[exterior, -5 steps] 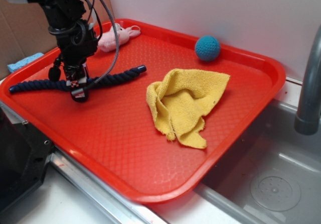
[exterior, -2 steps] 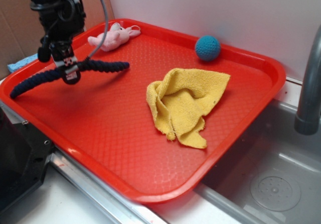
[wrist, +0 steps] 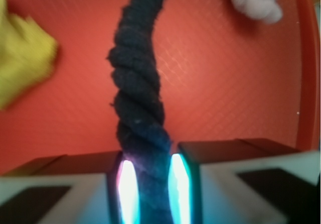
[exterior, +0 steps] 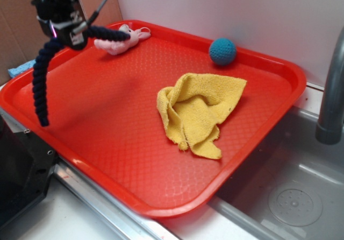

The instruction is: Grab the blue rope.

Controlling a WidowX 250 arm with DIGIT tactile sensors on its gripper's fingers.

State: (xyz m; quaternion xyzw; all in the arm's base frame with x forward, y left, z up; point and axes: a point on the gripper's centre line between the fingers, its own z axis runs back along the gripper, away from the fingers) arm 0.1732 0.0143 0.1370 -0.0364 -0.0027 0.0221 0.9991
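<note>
Red plastic fills most of the scene: a large cafeteria tray with a textured bottom is sitting on a counter, against a pale wall, with a metal sink to its right and a grey faucet rising at the right edge.

At the upper left, the black gripper is hanging above the tray's far left corner, its jaws clamping the blue rope partway along its length. The rope is lifted clear of the tray. Its longer part is drooping down to the left in a curve, with the capped end dangling just above the tray's left rim. Its shorter part is sticking out to the right, toward a small pink plush toy lying near the tray's back rim.

Seen from the wrist camera, the rope is running straight out from between the two fingers, which are pressing on it from both sides, their inner faces glowing with light.

A crumpled yellow cloth is lying near the middle of the tray, well apart from the rope. A round teal crocheted ball is resting near the back right rim. A blue sponge is peeking out behind the tray's left edge.
</note>
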